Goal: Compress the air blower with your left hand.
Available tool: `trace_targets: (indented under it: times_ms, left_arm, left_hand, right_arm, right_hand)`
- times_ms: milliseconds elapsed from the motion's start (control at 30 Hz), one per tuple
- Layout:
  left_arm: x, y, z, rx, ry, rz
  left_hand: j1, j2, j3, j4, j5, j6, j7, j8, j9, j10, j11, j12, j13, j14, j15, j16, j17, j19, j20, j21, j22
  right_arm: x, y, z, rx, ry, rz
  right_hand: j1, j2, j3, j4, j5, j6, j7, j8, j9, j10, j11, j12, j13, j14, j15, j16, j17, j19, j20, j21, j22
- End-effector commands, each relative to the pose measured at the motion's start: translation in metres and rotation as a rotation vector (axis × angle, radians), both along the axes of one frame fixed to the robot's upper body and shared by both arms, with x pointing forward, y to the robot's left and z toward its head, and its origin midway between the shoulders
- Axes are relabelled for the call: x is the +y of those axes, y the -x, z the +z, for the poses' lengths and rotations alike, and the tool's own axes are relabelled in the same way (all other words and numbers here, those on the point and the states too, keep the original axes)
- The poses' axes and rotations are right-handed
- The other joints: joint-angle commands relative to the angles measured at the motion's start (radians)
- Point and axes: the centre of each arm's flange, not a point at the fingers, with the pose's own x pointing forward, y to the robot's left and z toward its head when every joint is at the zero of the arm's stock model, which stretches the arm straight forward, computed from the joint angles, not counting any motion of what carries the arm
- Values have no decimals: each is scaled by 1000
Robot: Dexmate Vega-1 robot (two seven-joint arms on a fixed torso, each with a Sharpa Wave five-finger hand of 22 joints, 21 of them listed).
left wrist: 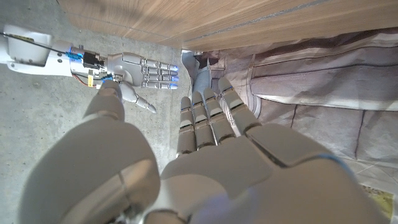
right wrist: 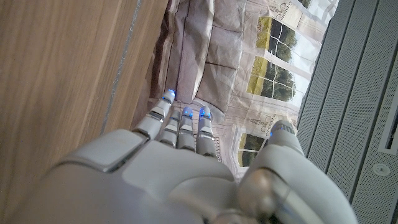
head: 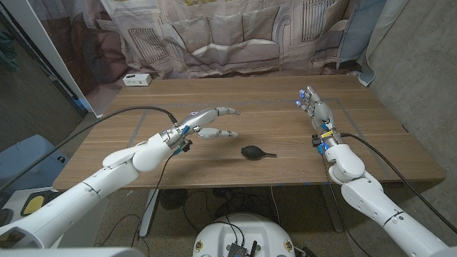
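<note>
A small black air blower (head: 255,152) lies on the wooden table (head: 271,107), near its front middle, nozzle pointing right. My left hand (head: 208,123) hovers above the table a little behind and to the left of the blower, fingers stretched out and apart, holding nothing. In the left wrist view my left hand (left wrist: 205,143) has its fingers straight, and my right hand (left wrist: 140,70) is seen across the table. My right hand (head: 314,108) stands upright at the table's right side, fingers spread, well clear of the blower; the right wrist view has it (right wrist: 186,162) open too.
A small white box (head: 136,79) sits at the table's far left corner. A curtain with a printed sofa (head: 235,36) hangs behind the table. A black cable (head: 136,111) runs along my left arm.
</note>
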Motion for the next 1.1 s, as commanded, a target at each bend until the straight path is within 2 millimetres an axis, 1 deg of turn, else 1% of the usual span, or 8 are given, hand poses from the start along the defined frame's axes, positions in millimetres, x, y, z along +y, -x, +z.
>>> trace_targets:
  times_ms: [33, 167, 367, 600, 767, 933, 1033, 1100]
  left_arm:
    - [-7, 9, 11, -114, -127, 83]
    - [-11, 12, 13, -146, -152, 105]
    - [-24, 13, 14, -149, -192, 129]
    - [-46, 15, 18, -158, -273, 148]
    - [-54, 16, 20, -167, -319, 172]
    - [-61, 16, 22, -148, -341, 187]
    - [-67, 16, 21, -140, -370, 216]
    - [-72, 16, 21, -136, -396, 237]
  left_hand:
    - [18, 1, 10, -1, -1, -16, -3, -5, 4, -8, -1, -6, 3, -6, -5, -5, 3, 3, -1, -4, 5]
    - [27, -3, 12, -1, -1, -19, -4, -6, 4, -16, -4, -11, 3, -13, -7, -8, 3, 2, -1, -9, 5]
    - [38, -11, 12, 0, -1, -41, -5, -14, 4, -32, 2, -19, 4, -25, -7, -13, 2, -7, -3, -19, 5]
    - [46, -19, 11, 3, 0, -61, -5, -18, 5, -50, 1, -28, 5, -50, -1, -20, 3, -8, -6, -27, 6]
    - [50, -19, 12, 4, -1, -65, -5, -18, 5, -53, 4, -30, 5, -51, -2, -19, 3, -7, -6, -29, 6]
    - [54, -20, 13, 5, -1, -69, -9, -18, 5, -54, -3, -31, 6, -52, -4, -19, 3, -7, -7, -32, 7]
    - [56, -20, 13, 5, -1, -72, -8, -18, 5, -56, -2, -31, 6, -54, -3, -19, 3, -7, -7, -33, 7]
    - [61, -21, 13, 7, -1, -87, -6, -21, 5, -72, 0, -38, 6, -67, 1, -21, 3, -16, -8, -41, 7]
  right_arm:
    - [2, 7, 0, -7, 5, -6]
    - [0, 8, 1, -9, 11, -7]
    - [-4, 9, 2, -3, 15, -7]
    - [-13, 10, 4, -3, 13, -5]
    - [-20, 9, 6, 1, 17, 0]
    - [-25, 7, 7, 1, 22, 5]
    - [-30, 5, 8, 2, 20, 8]
    - [-33, 3, 8, 6, 15, 12]
  right_hand:
    - [2, 4, 1, -8, 0, -1, 8, -2, 4, 8, 2, 1, 1, 7, 5, 4, 1, 9, -2, 6, 2]
    - [2, 5, 1, -8, 0, -1, 8, -2, 4, 8, 1, 1, 1, 7, 5, 4, 1, 9, -2, 5, 2]
    - [2, 4, 0, -8, 0, -1, 8, -2, 4, 9, 3, 1, 1, 7, 5, 4, 1, 9, -2, 5, 2]
    - [2, 4, 0, -8, 0, -1, 8, -2, 4, 9, 4, 1, 1, 7, 5, 4, 0, 9, -2, 5, 2]
    - [2, 4, 0, -9, 0, 0, 8, -2, 4, 9, 3, 1, 1, 7, 6, 4, 0, 9, -2, 5, 2]
    - [3, 5, 0, -9, 0, 0, 9, -2, 4, 10, 3, 1, 1, 7, 6, 4, 0, 9, -1, 5, 2]
    - [3, 5, 0, -9, 0, 0, 9, -2, 4, 10, 3, 1, 1, 7, 5, 4, 0, 9, -1, 5, 2]
    - [3, 5, 0, -9, 0, 0, 9, -2, 4, 9, 3, 1, 1, 7, 5, 4, 0, 9, -1, 5, 2]
